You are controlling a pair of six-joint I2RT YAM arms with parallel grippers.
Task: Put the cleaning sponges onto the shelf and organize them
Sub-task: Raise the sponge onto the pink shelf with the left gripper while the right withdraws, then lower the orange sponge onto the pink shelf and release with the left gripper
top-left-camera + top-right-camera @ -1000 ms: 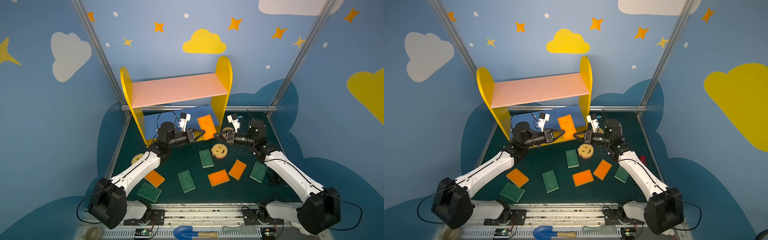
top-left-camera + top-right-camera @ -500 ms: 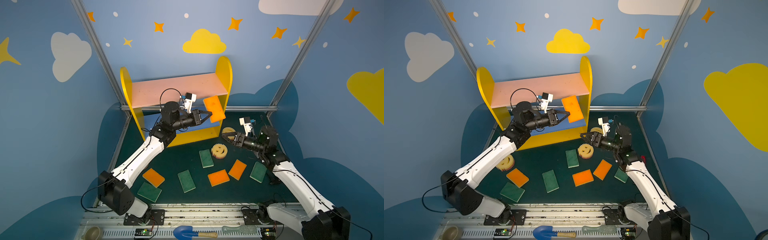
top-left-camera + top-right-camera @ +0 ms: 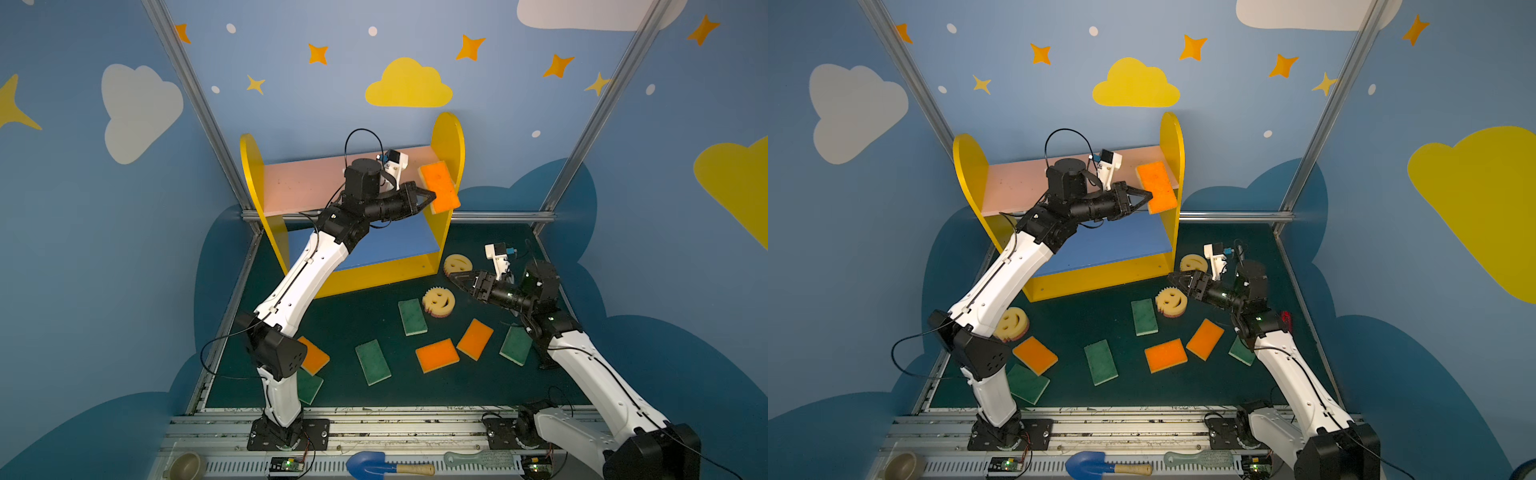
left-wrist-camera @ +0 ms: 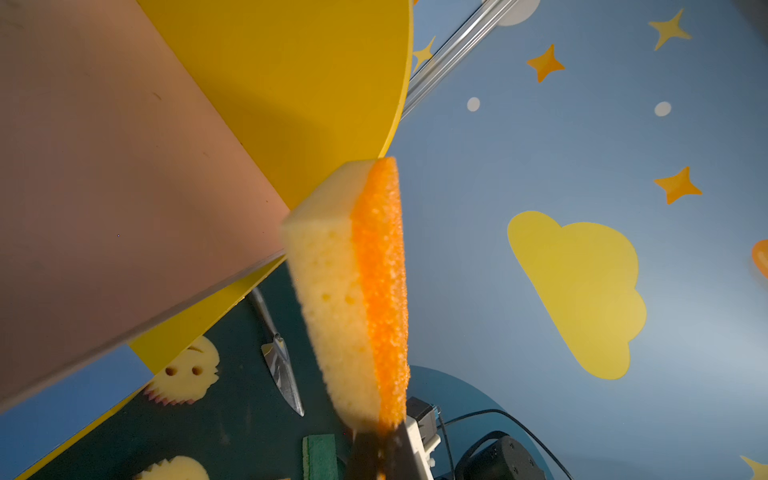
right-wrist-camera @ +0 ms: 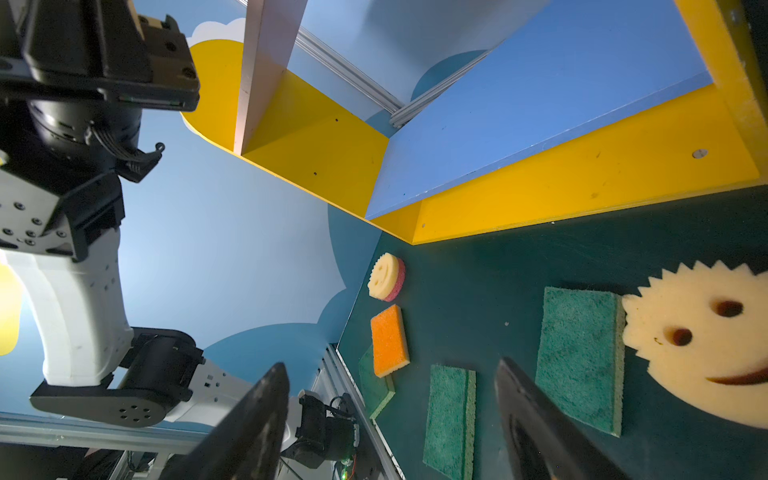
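Up goes the left arm since a second ago: back then it sat low in front of the blue board (image 3: 395,243), nose to nose with the right arm. Now my left fingers (image 3: 430,198) are clamped on the orange-topped sponge (image 3: 439,187). It sits tilted at the right end of the pink upper board (image 3: 307,187) of the shelf (image 3: 451,137), just beside the yellow side panel. Whether it touches the board, I can't tell.

Right arm has backed off toward its own side. The right fingers (image 3: 457,278) stand wide with nothing between them, well above the tabletop (image 3: 353,328), where a smiley sponge (image 3: 438,301) lies.

Dark green tabletop, plenty scattered on it: a second smiley (image 3: 457,264) by the shelf's right foot, a third smiley (image 3: 1013,322) behind the left arm, four green pads (image 3: 372,362) and three orange pads (image 3: 437,355) lying flat.

Blue walls all round, painted with stars, white clouds and a yellow cloud (image 3: 409,85), with aluminium posts (image 3: 195,104) in the corners. Along the front rail: a blue shovel (image 3: 368,464), a brush (image 3: 478,459), a small bowl (image 3: 185,467).
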